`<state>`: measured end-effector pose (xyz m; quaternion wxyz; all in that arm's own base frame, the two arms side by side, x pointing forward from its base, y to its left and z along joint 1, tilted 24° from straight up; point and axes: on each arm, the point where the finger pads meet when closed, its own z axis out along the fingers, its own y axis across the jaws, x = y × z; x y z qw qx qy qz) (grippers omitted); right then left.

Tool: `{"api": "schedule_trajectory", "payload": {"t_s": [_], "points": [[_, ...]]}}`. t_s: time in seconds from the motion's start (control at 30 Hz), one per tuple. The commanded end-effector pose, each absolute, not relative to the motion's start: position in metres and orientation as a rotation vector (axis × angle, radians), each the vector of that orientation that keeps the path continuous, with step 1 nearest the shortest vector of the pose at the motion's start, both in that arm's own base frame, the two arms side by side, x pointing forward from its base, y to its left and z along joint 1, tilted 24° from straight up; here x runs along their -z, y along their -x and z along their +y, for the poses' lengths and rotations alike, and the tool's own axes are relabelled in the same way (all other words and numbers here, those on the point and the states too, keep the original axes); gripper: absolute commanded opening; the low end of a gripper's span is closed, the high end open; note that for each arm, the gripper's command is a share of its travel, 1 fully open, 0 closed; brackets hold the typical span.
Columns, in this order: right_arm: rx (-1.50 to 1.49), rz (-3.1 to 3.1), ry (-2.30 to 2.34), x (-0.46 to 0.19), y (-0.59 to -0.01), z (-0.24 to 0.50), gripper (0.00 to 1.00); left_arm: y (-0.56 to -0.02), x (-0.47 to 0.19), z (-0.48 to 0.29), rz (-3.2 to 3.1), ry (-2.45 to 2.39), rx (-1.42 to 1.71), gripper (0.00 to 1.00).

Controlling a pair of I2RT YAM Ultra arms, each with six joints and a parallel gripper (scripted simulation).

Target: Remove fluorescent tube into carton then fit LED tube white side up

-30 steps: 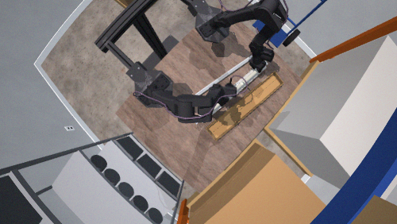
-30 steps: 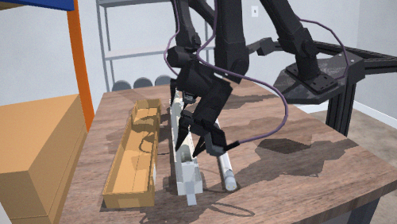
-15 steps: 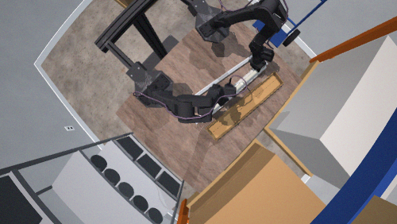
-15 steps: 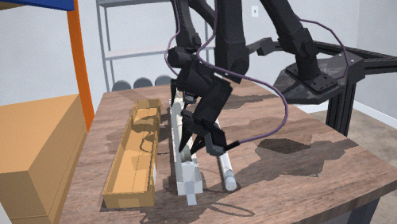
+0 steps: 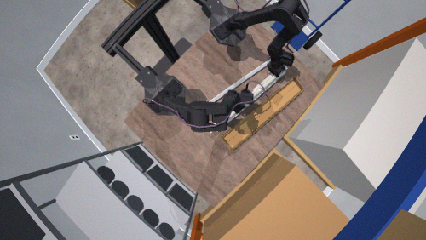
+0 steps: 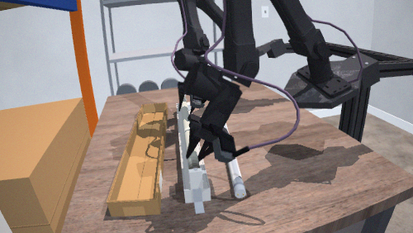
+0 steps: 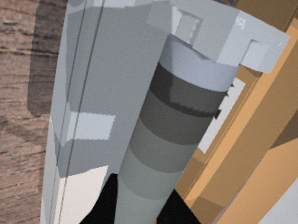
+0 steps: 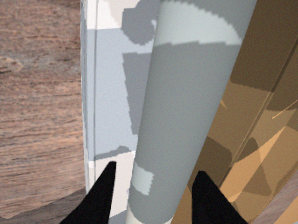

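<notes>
The old fluorescent tube (image 5: 262,87) (image 6: 187,130) (image 7: 175,120) (image 8: 185,90) lies along the white fixture (image 6: 197,182) (image 7: 90,95) (image 8: 112,95); its near end cap meets a lampholder (image 7: 220,32). My left gripper (image 6: 194,159) (image 7: 139,187) is shut on the tube near this end, a finger against each side. My right gripper (image 8: 156,174) straddles the tube farther along, open, with a gap beside the left finger. The far lampholder is hidden. The open carton (image 5: 232,146) (image 6: 133,208) (image 7: 270,90) sits flat beside the fixture. The LED tube (image 5: 240,81) (image 6: 235,173) lies on the fixture's other side.
The wooden bench (image 5: 170,136) (image 6: 289,186) carries the fixture, carton and LED tube. The carton stands close alongside the fixture. Large cardboard boxes (image 5: 273,196) (image 6: 45,153) and an orange post (image 6: 84,70) stand past the bench edge on the carton's side.
</notes>
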<state>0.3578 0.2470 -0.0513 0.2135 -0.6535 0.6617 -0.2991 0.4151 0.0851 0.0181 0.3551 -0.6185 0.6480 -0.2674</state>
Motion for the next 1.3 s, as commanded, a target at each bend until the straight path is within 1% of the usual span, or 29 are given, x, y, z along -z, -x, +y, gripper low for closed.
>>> {"api": "schedule_trajectory", "payload": {"t_s": [0.0, 0.07, 0.57, 0.8, 0.93, 0.97, 1.0, 1.13, 1.27], "points": [[0.797, 1.812, 1.74, 0.027, -0.369, 0.265, 0.11, -0.41, -0.016, 0.088, 1.677, 1.612, 0.665, 0.11], [0.797, 1.814, 1.765, 0.033, -0.362, 0.261, 0.11, -0.41, -0.016, 0.088, 1.677, 1.612, 0.665, 0.11], [0.791, 1.808, 1.75, 0.03, -0.365, 0.265, 0.11, -0.41, -0.016, 0.088, 1.677, 1.612, 0.665, 0.11], [0.795, 1.826, 1.75, 0.029, -0.369, 0.261, 0.11, -0.424, -0.036, 0.088, 1.651, 1.569, 0.69, 0.11], [0.793, 1.82, 1.753, 0.028, -0.368, 0.263, 0.11, -0.418, -0.023, 0.085, 1.675, 1.591, 0.678, 0.11], [0.799, 1.833, 1.778, 0.037, -0.364, 0.258, 0.11, -0.416, -0.021, 0.086, 1.676, 1.601, 0.672, 0.11], [0.794, 1.832, 1.752, 0.029, -0.37, 0.259, 0.11, -0.425, -0.033, 0.083, 1.665, 1.57, 0.691, 0.11], [0.792, 1.839, 1.759, 0.03, -0.368, 0.257, 0.11, -0.421, -0.025, 0.083, 1.679, 1.591, 0.678, 0.11], [0.787, 1.842, 1.762, 0.03, -0.368, 0.258, 0.11, -0.422, -0.031, 0.083, 1.673, 1.585, 0.681, 0.11]]}}
